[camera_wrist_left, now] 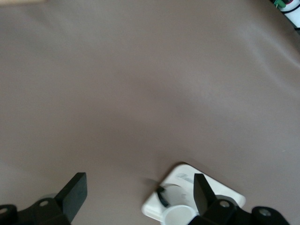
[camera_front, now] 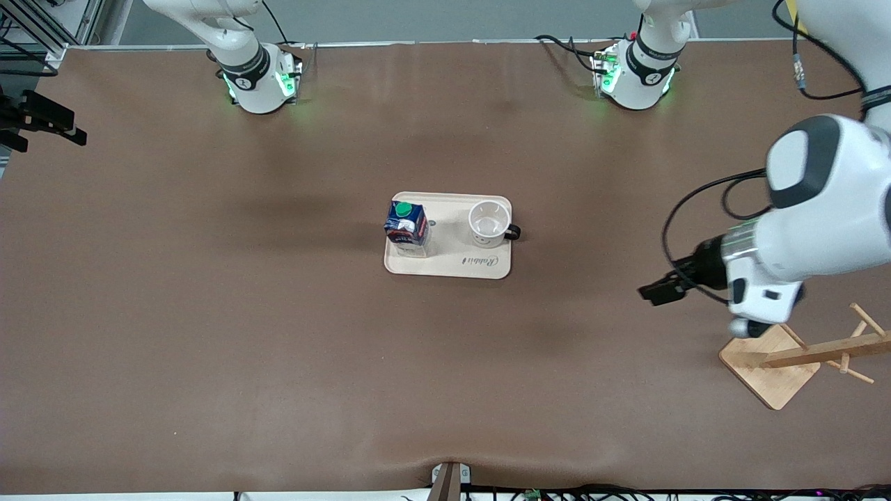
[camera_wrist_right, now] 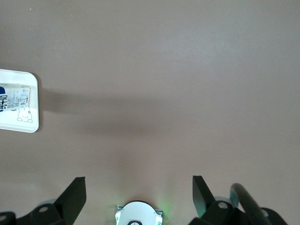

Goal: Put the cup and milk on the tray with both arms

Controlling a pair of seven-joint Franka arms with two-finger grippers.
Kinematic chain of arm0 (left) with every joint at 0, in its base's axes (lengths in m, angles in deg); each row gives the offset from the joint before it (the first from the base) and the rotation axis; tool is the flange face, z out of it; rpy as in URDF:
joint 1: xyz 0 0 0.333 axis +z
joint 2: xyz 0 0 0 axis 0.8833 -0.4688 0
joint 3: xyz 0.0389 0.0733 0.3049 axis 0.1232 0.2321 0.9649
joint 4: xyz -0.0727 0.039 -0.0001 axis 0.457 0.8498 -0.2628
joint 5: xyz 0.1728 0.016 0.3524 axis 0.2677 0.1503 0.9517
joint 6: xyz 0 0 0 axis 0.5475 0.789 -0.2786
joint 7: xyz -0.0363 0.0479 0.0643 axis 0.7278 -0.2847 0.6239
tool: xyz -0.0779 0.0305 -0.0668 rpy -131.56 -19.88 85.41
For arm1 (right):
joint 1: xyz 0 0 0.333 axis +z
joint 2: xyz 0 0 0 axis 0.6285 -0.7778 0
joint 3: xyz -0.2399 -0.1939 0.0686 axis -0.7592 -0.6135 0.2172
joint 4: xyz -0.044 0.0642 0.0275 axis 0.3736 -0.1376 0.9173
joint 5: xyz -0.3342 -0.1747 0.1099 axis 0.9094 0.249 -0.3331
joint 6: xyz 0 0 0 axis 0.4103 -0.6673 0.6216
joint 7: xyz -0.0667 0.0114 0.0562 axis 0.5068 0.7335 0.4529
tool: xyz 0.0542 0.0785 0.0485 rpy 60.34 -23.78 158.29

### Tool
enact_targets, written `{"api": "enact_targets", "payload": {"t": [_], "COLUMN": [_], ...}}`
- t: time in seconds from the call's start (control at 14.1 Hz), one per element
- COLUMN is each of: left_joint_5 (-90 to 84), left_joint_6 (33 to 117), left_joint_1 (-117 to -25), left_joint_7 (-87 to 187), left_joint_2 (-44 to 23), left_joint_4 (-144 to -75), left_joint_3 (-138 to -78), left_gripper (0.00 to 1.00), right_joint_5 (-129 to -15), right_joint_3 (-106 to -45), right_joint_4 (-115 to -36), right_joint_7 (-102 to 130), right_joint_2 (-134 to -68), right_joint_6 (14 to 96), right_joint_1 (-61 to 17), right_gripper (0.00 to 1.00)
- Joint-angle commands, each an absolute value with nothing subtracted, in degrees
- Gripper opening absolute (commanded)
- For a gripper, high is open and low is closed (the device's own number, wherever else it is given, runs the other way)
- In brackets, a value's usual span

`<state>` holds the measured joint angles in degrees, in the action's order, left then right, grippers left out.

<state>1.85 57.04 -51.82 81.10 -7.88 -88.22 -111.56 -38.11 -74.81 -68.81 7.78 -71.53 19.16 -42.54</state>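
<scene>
The cream tray (camera_front: 459, 268) lies at the table's middle. The dark-blue milk (camera_front: 406, 224) with its green cap stands on the tray's end toward the right arm. The white cup (camera_front: 488, 224) stands on the end toward the left arm, its black handle pointing that way. My left gripper (camera_front: 653, 292) is open and empty, up over bare table between the tray and the bamboo stand; its wrist view (camera_wrist_left: 138, 187) shows the cup (camera_wrist_left: 178, 216) and a tray corner (camera_wrist_left: 178, 178). My right gripper (camera_wrist_right: 138, 187) is open and empty high up, off to the side of its own base; its view shows the milk (camera_wrist_right: 14, 98) and the tray (camera_wrist_right: 29, 127).
A bamboo mug stand (camera_front: 773, 365) with pegs sits near the left arm's end, nearer the camera, just below the left wrist. The arm bases (camera_front: 261, 83) (camera_front: 637, 76) stand along the top edge. The black equipment (camera_front: 35, 118) at the front view's left edge is my right gripper.
</scene>
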Motion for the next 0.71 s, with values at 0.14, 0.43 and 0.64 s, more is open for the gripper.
{"api": "enact_targets", "payload": {"t": [0.14,0.43,0.64], "left_joint_5": [10.26,10.45,9.57], "left_joint_6": [51.14,47.36,44.89], "left_joint_1": [-49.91,-52.97,-56.84], "left_joint_7": [66.29,61.17,58.80], "left_joint_2": [-1.83,2.65,8.00], "left_joint_4": [-89.36,-90.32,-94.25], "left_joint_3": [-111.67,-107.83,-102.37], "left_gripper": [1.00,1.00,1.00], "right_joint_5": [-37.67,-37.58,-37.93], "right_joint_3": [-73.97,-73.97,-73.97], "right_joint_4": [-68.57,-68.57,-68.48], "right_joint_7": [8.54,8.45,8.45], "right_joint_2": [-72.09,-72.53,-73.67], "right_joint_6": [19.32,19.23,20.28], "right_joint_1": [-46.58,-46.59,-46.94], "right_gripper": [1.00,1.00,1.00]}}
